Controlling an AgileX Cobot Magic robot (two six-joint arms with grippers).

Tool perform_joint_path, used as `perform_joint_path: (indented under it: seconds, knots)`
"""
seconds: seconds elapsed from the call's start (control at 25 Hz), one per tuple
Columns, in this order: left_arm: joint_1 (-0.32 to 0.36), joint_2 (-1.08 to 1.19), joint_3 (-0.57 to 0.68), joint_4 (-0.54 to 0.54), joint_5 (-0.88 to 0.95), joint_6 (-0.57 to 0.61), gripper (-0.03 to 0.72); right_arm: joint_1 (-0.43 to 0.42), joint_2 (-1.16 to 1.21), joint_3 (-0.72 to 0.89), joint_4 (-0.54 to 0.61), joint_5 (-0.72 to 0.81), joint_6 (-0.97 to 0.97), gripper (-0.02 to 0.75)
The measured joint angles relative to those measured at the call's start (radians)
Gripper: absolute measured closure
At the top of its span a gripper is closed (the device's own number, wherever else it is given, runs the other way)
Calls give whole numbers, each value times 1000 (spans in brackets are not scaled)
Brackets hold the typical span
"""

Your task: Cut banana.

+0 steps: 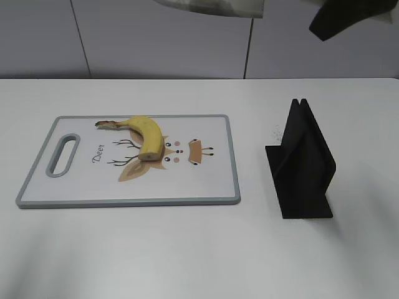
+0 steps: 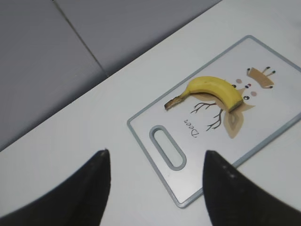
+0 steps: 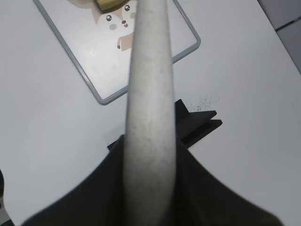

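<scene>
A white table (image 1: 187, 249) runs back to a grey panelled wall (image 1: 156, 37), and most of its surface lies bare. In the left wrist view the left gripper (image 2: 157, 188) has its two dark fingers (image 2: 91, 188) spread wide apart with nothing between them, hanging above the table near the handle end of the cutting board (image 2: 263, 136). In the right wrist view the right gripper's dark fingers (image 3: 207, 197) are clamped on a pale, rounded knife (image 3: 149, 103) whose length reaches out toward the board's right part; its far end runs out of the picture, and in the exterior view only a dark piece of that arm (image 1: 349, 18) shows at the top right, high over the table. The board, white with a grey rim, carries the word "Deer" (image 1: 98, 153) beside a cartoon deer drawing (image 1: 177, 152), and has a slot handle (image 1: 63, 154) at its left end. The banana (image 1: 144, 134) lies on the board near the centre, its stem pointing left and its blunt cut end turned toward the near side, resting over the drawing. To the right of the board, apart from it, a black holder (image 1: 302, 162) stands upright on the table, a narrow slot at its top. Open table lies along the near side and between board and holder.
</scene>
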Motion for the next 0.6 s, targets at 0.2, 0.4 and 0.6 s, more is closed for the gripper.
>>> perform_joint_path:
  seconds: [0.2, 0.4, 0.6]
  knots:
    - [-1, 142, -115, -71, 47, 172, 97, 0, 108, -92, 8, 6, -95, 560]
    - [-1, 285, -234, -92, 106, 335, 97, 0, 192, -133, 26, 12, -319, 560]
    - [-5, 411, -302, -110, 140, 464, 97, 0, 274, -150, 89, -9, -491, 560]
